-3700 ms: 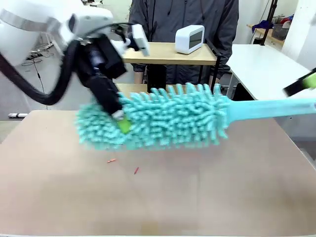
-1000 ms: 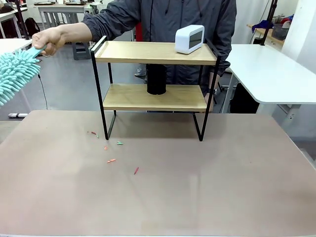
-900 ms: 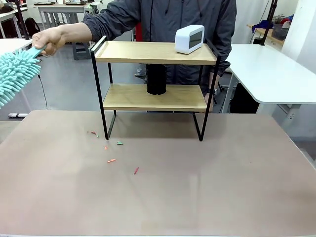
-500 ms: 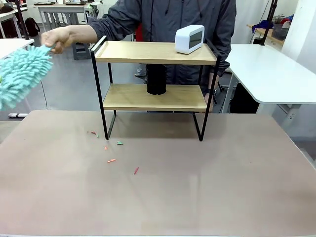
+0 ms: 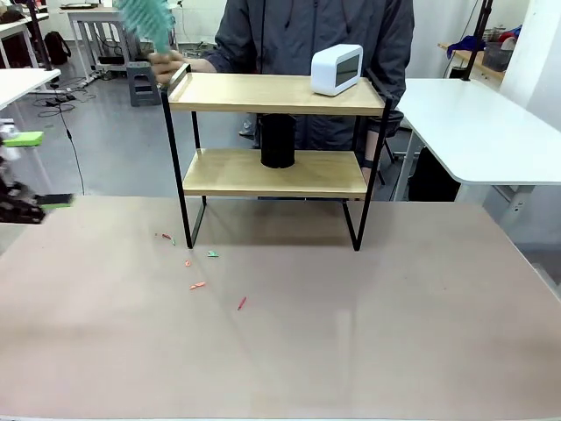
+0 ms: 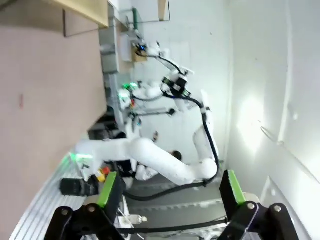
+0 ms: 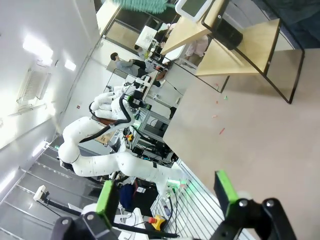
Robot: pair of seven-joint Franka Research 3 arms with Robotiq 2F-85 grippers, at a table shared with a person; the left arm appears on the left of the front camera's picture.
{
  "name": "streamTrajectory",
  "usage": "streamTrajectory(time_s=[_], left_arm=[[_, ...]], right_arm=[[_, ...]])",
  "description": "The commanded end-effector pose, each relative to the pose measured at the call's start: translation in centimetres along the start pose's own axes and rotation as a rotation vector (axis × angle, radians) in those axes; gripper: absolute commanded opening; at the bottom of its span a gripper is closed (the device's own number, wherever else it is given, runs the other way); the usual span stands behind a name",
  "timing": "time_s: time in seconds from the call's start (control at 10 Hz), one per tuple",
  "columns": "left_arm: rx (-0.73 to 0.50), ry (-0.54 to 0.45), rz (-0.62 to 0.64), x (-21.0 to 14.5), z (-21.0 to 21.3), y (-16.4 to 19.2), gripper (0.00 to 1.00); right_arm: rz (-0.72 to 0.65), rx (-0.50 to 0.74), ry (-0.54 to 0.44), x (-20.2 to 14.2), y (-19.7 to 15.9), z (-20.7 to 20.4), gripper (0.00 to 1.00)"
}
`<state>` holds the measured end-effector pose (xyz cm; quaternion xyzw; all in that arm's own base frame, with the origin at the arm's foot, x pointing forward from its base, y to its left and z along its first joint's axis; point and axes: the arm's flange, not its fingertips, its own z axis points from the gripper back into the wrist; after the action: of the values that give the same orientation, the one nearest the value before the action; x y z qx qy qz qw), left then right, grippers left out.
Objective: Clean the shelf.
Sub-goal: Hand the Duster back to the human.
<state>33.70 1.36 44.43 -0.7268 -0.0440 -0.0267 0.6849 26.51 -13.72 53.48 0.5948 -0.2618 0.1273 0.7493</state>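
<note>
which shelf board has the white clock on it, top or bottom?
The top board of the shelf: the white clock sits near its right end. The lower board carries a black cylinder instead.

The near half of the counter [image 5: 289, 351] lies bare — only small scraps [image 5: 200, 272] dot its left-centre. The shelf [image 5: 273, 149] stands at the far edge. Its top board is blocked at the right by a white clock [image 5: 337, 69]; a person's hand [image 5: 171, 63] with a teal duster [image 5: 147, 19] is at its left end. On the lower board a black cylinder [image 5: 278, 140] stands mid-board — both sides are free.
</note>
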Motion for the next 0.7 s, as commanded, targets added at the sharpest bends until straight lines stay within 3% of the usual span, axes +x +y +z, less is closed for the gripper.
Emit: streamTrajectory(time_s=[0.0, 0.2, 0.3, 0.5, 0.6], left_arm=[[-0.080, 0.082, 0.052, 0.7, -3.9, 2.1, 1.00], [-0.031, 0.113, 0.054, 0.0, -5.7, 3.1, 1.00], [-0.032, 0.101, 0.053, -0.2, -5.2, 3.0, 1.00], [-0.031, 0.086, 0.043, -0.3, -4.0, 2.8, 1.00], [-0.008, 0.115, 0.060, -0.4, -3.8, 3.2, 1.00]], right_arm=[[0.001, 0.140, 0.054, 0.3, -0.3, -1.7, 1.00], [-0.043, 0.379, 0.224, 1.5, -2.0, -11.5, 1.00], [-0.092, 0.406, 0.309, 1.5, -2.6, -16.4, 1.00], [-0.164, 0.249, 0.346, 0.0, -4.5, -23.2, 1.00], [-0.153, 0.162, 0.344, -0.6, -5.4, -24.2, 1.00]])
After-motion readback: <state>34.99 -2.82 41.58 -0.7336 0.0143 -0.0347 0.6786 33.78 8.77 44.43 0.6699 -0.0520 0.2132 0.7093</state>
